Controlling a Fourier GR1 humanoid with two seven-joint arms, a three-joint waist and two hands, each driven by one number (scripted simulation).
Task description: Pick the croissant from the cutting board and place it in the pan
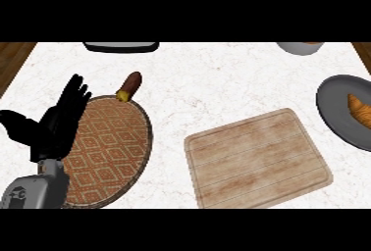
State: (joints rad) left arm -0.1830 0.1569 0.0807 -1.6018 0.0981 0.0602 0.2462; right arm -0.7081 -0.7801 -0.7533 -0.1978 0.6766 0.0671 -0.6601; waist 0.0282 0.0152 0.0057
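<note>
One hand in view — the left hand (54,125), fingers straight and holding nothing, resting over the woven mat (109,152). Cutting board (255,158): bare. Croissant (360,112): already lying in the pan (334,115), far right. Right hand: unseen. Judged advice — withdraw straight up, leaving pan unjostled.

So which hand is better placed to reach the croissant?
Probably the right: the pan with the croissant lies at the far right. The left hand rests open at the far left, beyond the cutting board. The right hand is out of view.
</note>
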